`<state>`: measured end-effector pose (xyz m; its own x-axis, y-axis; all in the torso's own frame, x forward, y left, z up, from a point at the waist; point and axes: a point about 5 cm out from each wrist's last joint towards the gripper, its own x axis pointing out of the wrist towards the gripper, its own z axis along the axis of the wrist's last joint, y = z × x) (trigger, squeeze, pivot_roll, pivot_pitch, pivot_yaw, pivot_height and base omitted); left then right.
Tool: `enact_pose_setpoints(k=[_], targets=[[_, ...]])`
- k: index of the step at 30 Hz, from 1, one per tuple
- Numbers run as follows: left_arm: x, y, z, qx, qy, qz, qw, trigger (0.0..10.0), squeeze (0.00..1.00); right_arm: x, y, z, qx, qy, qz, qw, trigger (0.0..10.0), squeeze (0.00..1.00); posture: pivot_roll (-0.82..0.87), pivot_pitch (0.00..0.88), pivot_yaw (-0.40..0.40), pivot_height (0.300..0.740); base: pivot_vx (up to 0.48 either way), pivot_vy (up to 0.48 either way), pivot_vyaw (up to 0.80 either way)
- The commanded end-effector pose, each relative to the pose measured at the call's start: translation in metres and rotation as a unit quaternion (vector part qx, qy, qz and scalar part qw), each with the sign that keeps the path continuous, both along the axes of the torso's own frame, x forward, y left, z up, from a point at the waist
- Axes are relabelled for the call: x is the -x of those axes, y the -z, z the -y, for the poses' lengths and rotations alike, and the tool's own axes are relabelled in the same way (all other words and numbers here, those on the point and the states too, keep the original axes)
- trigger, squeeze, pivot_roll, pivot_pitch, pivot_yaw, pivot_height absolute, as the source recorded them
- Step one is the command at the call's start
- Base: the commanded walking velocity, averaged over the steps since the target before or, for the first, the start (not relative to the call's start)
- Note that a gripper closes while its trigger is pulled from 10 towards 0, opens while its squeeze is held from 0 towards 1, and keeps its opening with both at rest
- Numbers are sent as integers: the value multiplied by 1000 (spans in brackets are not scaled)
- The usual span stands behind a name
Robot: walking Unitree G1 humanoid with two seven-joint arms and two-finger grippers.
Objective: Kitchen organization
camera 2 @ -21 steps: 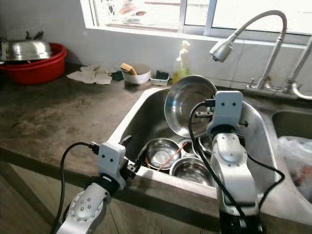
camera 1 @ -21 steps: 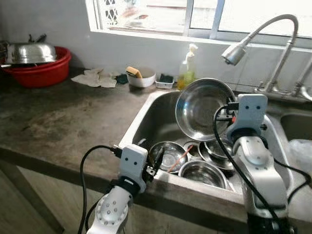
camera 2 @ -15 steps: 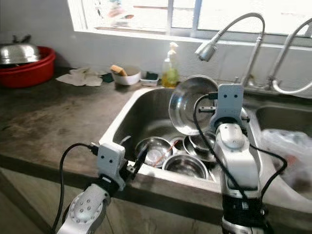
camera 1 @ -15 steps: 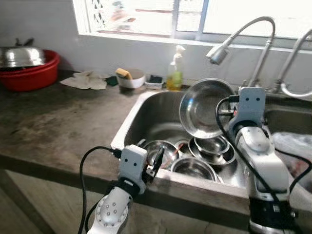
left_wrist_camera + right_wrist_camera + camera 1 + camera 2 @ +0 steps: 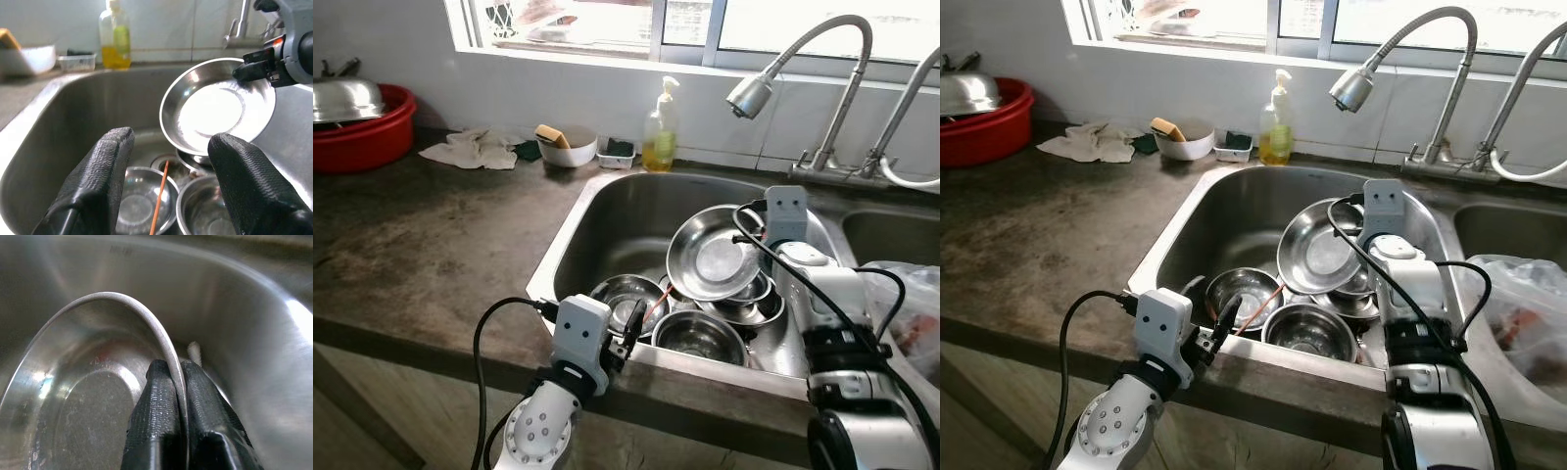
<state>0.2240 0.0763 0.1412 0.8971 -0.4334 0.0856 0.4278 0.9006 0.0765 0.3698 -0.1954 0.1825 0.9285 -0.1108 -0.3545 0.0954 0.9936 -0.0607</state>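
Right end effector (image 5: 178, 396) pinches rim of steel bowl (image 5: 715, 257), held tilted low in sink (image 5: 607, 211) over stacked bowls (image 5: 700, 338). Left end effector (image 5: 168, 161) open, idle at sink's front edge just above the surface (image 5: 421, 245). Risk: thin rim grip slips, bowl drops and clatters onto the stack, or rolls.

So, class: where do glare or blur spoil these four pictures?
Left eye view: the window is blown out white. Left wrist view: glare whitens the held bowl; the near fingers are soft. Right wrist view: the sink wall behind is blurred.
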Motion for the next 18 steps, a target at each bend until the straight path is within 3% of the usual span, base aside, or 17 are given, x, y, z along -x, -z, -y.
enact_pose_setpoints(k=[1,7,13,14,15,18], targets=[[5,-5,0,-2,-1,7,1000,10000,0,-6,-4,-2,-16,-15,1,1000,10000,0,87,76,-77,740,0,0,0],[9,-4,-2,-4,-4,-2,1000,10000,0,-9,14,-15,-57,-55,-38,996,10000,0,94,92,-77,740,0,0,0],[10,-5,-3,-5,-3,-4,1000,10000,0,-8,25,-21,-59,-85,-61,993,10000,0,100,99,-73,740,0,0,0],[10,-5,-3,-7,-1,-5,1000,10000,0,-7,26,-22,-57,-86,-61,993,10000,949,102,99,-69,740,0,0,0],[10,-5,-3,-7,0,-5,1000,10000,0,-7,26,-23,-57,-86,-61,993,10000,1000,102,99,-69,740,0,0,0],[9,-6,-3,-7,-4,-3,1000,10000,0,-8,25,-22,-57,-89,-50,993,10000,1000,108,98,-76,740,0,0,0]])
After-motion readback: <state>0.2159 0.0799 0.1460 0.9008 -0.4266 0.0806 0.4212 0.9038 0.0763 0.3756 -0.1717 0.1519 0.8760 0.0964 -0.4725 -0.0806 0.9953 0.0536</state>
